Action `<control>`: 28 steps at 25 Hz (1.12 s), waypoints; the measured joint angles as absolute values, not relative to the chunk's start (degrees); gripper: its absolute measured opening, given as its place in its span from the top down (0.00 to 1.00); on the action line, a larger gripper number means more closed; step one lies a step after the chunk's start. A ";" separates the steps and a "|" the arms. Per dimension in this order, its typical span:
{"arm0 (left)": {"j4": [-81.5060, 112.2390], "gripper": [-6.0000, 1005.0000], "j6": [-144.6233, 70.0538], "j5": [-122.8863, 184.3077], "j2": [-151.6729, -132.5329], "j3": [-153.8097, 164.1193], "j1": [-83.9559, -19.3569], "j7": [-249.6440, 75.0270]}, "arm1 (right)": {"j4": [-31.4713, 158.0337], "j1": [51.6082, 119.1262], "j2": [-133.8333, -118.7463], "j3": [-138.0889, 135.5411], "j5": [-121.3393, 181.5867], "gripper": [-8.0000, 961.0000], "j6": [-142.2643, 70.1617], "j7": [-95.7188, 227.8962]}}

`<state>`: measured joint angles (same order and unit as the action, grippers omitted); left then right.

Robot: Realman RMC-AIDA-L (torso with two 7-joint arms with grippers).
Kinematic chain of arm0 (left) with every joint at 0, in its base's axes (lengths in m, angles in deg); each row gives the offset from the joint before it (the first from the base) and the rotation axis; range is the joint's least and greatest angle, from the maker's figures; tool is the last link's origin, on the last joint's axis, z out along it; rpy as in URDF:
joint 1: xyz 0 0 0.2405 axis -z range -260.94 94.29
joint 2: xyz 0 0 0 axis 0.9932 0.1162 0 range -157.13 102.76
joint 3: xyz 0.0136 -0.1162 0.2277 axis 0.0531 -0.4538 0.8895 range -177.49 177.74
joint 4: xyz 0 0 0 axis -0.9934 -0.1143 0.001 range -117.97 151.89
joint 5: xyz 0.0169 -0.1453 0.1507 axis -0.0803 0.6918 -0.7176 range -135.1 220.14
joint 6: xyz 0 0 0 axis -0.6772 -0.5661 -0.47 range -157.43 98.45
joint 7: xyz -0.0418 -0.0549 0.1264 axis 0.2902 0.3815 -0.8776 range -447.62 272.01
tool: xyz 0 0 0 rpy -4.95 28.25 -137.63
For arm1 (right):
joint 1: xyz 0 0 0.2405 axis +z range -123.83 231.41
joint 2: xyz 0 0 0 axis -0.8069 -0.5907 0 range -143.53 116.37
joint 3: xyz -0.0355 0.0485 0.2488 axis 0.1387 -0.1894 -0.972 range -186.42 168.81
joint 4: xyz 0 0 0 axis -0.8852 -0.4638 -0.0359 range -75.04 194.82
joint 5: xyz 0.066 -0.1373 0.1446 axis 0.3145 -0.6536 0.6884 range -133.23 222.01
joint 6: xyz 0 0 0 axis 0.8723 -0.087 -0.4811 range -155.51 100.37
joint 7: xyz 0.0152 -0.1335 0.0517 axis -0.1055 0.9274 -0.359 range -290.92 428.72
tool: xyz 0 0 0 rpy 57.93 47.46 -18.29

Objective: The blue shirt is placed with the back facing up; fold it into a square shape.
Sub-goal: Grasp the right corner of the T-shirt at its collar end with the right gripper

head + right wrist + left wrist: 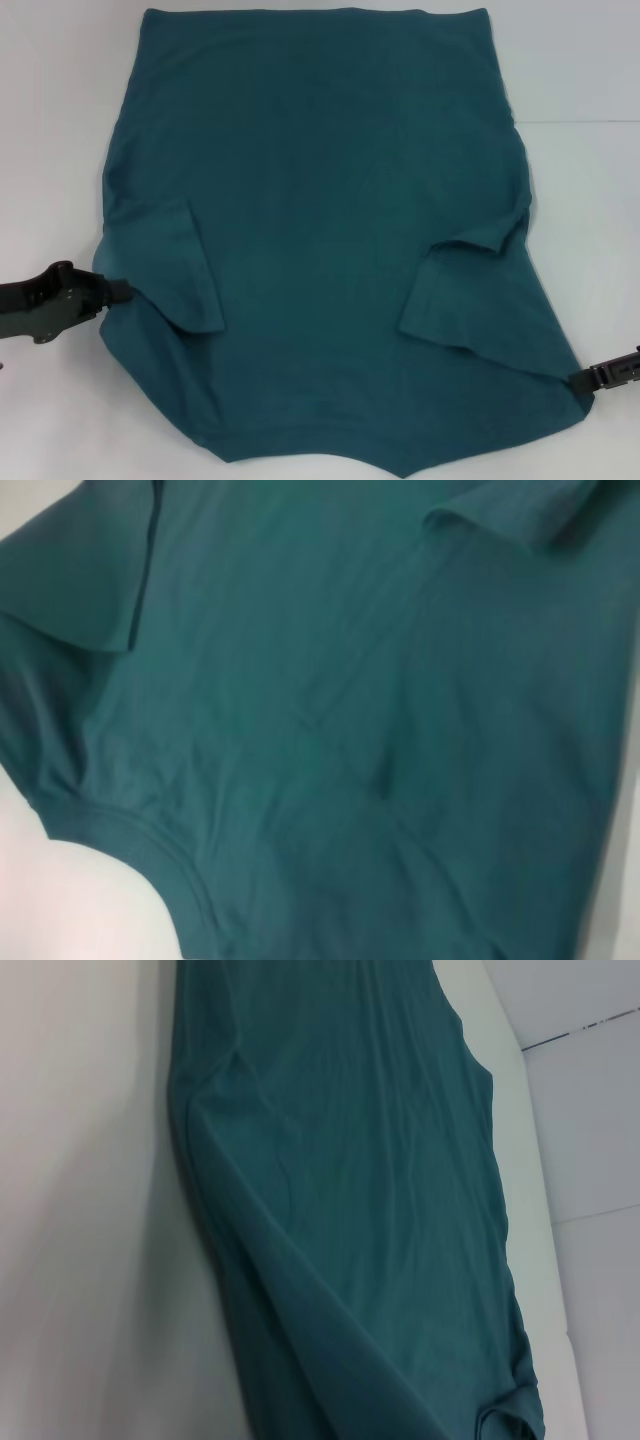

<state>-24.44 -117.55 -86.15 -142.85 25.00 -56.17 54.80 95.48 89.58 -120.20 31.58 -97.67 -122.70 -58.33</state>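
on the white table lies the blue shirt, sleeves folded inward, both grippers' jaws clamped on its edges.

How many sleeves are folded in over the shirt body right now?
2. One sleeve lies folded inward on the blue shirt near the left gripper; the other sleeve is folded inward on the side of the right gripper.

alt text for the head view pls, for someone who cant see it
A blue shirt lies spread flat, plain side up, on a white table, both sleeves folded inward over the body. The left gripper meets the shirt's left edge and the right gripper its near right corner.
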 joint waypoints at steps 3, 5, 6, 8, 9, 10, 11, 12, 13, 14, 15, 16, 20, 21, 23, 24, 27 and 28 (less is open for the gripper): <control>-24.44 0.97 -117.55 -86.15 -142.85 25.00 -56.17 54.79 | 95.35 89.49 -120.27 31.62 -97.73 0.11 -122.22 -58.58; -24.44 0.97 -117.55 -86.15 -142.89 25.00 -56.17 54.77 | 95.07 89.48 -120.40 31.66 -97.73 0.11 -121.60 -58.65; -24.44 0.97 -117.55 -86.15 -142.89 25.00 -56.17 54.77 | 95.07 89.48 -120.40 31.66 -97.73 0.11 -121.60 -58.65; -24.44 0.97 -117.56 -86.14 -142.93 25.00 -56.19 54.77 | 94.98 89.47 -120.70 31.73 -97.73 0.11 -121.04 -58.73; -24.44 0.97 -117.56 -86.14 -142.95 25.00 -56.21 54.77 | 94.98 89.47 -120.70 31.73 -97.73 0.11 -121.04 -58.73; -24.44 0.97 -117.56 -86.14 -142.95 25.00 -56.24 54.79 | 94.99 89.47 -120.81 31.74 -97.74 0.11 -120.94 -58.78; -24.44 0.97 -117.55 -86.14 -142.96 25.00 -56.24 54.82 | 95.00 89.48 -120.90 31.75 -97.75 0.11 -120.91 -58.82; -24.43 0.97 -117.56 -86.14 -142.98 25.00 -56.25 54.86 | 95.00 89.51 -120.94 31.76 -97.78 0.11 -120.90 -58.84; -24.44 0.97 -117.55 -86.14 -143.01 25.00 -56.28 54.88 | 95.01 89.59 -120.98 31.77 -97.90 0.11 -120.89 -58.85; -24.44 0.97 -117.56 -86.14 -143.03 25.00 -56.31 54.89 | 95.01 89.68 -121.03 31.77 -98.15 0.11 -120.88 -58.86; -24.44 0.97 -117.56 -86.14 -143.03 25.00 -56.31 54.89 | 94.99 89.84 -121.13 31.77 -98.68 0.11 -120.76 -58.87; -24.44 0.97 -117.56 -86.14 -143.03 24.99 -56.37 54.89 | 94.99 89.87 -121.18 31.76 -98.84 0.11 -120.69 -58.88; -24.43 0.97 -117.56 -86.14 -143.03 25.00 -56.43 54.92 | 95.11 89.98 -121.61 31.77 -99.44 0.11 -120.34 -58.95; -24.44 0.97 -117.56 -86.16 -143.06 25.00 -56.43 54.92 | 95.16 90.00 -121.67 31.78 -99.47 0.11 -120.33 -58.96; -24.43 0.97 -117.55 -86.27 -143.17 25.00 -56.42 54.93 | 95.15 90.17 -121.81 31.80 -99.59 0.11 -120.26 -58.97; -24.44 0.97 -117.56 -86.31 -143.23 25.00 -56.40 54.93 | 95.10 90.29 -121.90 31.80 -99.75 0.11 -120.21 -58.97; -24.44 0.97 -117.56 -86.32 -143.29 24.99 -56.43 54.93 | 95.00 90.61 -122.39 31.81 -100.82 0.11 -119.85 -59.04; -24.43 0.97 -117.56 -86.33 -143.29 25.00 -56.45 54.93 | 94.99 90.69 -122.53 31.81 -101.13 0.11 -119.74 -59.07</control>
<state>-24.43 -117.56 -86.33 -143.29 25.00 -56.45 54.93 94.99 90.69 -122.53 31.81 -101.13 -119.74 -59.07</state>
